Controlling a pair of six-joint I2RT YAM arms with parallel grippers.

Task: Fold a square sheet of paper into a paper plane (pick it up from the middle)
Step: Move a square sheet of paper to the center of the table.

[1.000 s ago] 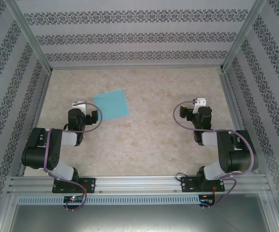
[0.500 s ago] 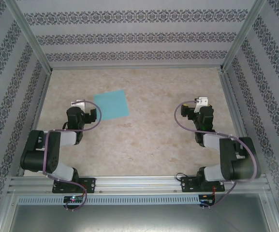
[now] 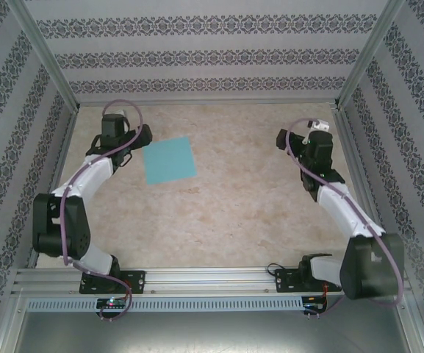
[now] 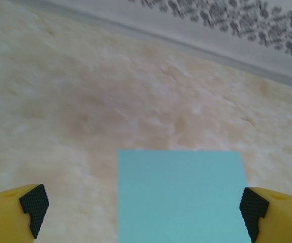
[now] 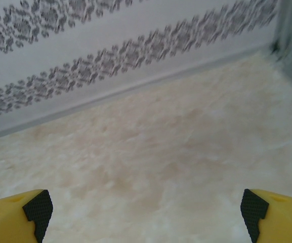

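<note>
Well, the thin turquoise square sheet of paper [image 3: 169, 159] lies flat and unfolded on the beige marbled counter [image 3: 234, 206], toward ten o'clock from its middle. The left fingers [image 4: 33, 205] hover released beside it, and the right fingers [image 5: 38, 207], equally released and empty, sit off at two o'clock. Danger: flat paper offers nothing to pinch, so a closing grab could skid or crumple it off-centre.

One square sheet of paper [image 3: 169, 159], turquoise, lying flat on one marbled surface [image 3: 234, 206]. Two arms, a left arm [image 3: 87, 176] and a right arm [image 3: 340, 202], with one purple cable [image 3: 63, 220] looped along each, two in all. Two end effectors, the left end effector [image 4: 143, 210] and the right end effector [image 5: 146, 210], each spread wide with two yellow fingers [image 4: 4, 217], four in total, and one black pad [image 4: 34, 202] per finger, four altogether. Three patterned walls [image 3: 197, 55] around.
</note>
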